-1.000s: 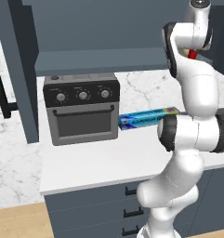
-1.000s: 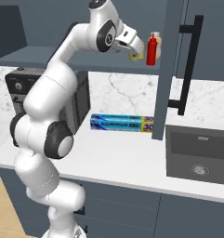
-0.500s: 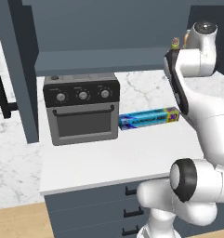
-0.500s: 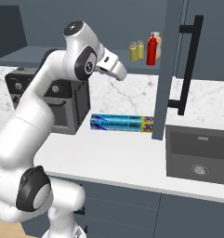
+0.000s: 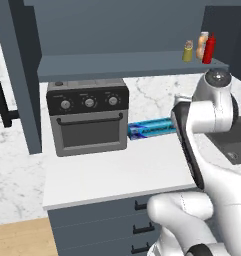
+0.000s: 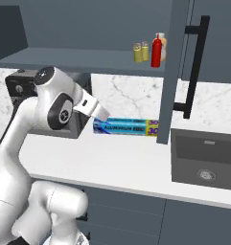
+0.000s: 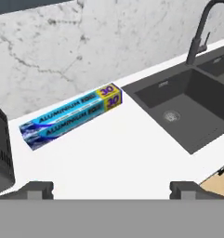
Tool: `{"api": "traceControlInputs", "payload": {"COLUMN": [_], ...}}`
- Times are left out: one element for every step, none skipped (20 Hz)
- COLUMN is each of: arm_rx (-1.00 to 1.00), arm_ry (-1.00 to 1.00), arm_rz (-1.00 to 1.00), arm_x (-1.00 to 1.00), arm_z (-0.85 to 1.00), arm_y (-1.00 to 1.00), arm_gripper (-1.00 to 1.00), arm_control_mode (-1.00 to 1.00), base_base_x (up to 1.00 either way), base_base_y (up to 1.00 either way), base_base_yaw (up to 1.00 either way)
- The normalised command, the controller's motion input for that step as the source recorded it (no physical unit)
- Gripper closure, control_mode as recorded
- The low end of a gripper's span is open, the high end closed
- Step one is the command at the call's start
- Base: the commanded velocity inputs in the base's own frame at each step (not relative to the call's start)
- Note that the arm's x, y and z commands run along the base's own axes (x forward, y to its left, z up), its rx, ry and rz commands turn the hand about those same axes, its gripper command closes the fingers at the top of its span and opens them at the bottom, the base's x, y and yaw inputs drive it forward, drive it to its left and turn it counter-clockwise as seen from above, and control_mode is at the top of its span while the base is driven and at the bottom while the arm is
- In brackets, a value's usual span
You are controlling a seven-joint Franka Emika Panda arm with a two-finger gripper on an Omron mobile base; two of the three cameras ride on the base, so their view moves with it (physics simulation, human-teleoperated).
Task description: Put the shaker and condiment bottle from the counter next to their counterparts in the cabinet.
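Observation:
On the cabinet shelf (image 6: 64, 64) two yellow shakers (image 6: 141, 51) with brownish caps stand side by side. Right of them is the red condiment bottle (image 6: 156, 51), with the tan-orange bottle (image 6: 163, 42) just behind it. The left base view shows the same group: a shaker (image 5: 188, 51), the tan bottle (image 5: 202, 44) and the red bottle (image 5: 209, 48). I cannot tell the shakers apart. My gripper (image 7: 112, 189) is open with nothing between its fingertips (image 7: 39, 188), low over the white counter (image 7: 108, 158) and well below the shelf.
A blue aluminium foil box (image 7: 71, 117) lies on the counter near the wall. A dark sink (image 7: 187, 107) with a black faucet (image 7: 201, 28) is to its right. A toaster oven (image 5: 88, 117) stands at the left. The open cabinet door (image 6: 177, 72) hangs beside the shelf.
My arm has pulled back from the shelf and swung down over the counter. The shaker that was at the gripper now stands on the shelf beside the red bottle.

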Motion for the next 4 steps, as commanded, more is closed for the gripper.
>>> {"api": "traceControlInputs", "payload": {"arm_rx": [0.0, 0.0, 0.01, 0.04], "arm_ry": [0.11, 0.11, 0.08, 0.08], "arm_rz": [0.0, 0.0, 0.0, 0.0], "arm_x": [-0.41, -0.24, -0.1, -0.02], "arm_z": [-0.65, -0.59, -0.44, -0.37], "arm_y": [0.31, 0.24, 0.1, 0.0], "arm_gripper": [-1.0, -1.0, -1.0, -1.0], "arm_control_mode": [-1.0, -1.0, -1.0, -1.0], "base_base_x": [0.0, 0.0, 0.0, 0.0], "base_base_y": [0.0, 0.0, 0.0, 0.0], "base_base_yaw": [0.0, 0.0, 0.0, 0.0]}}
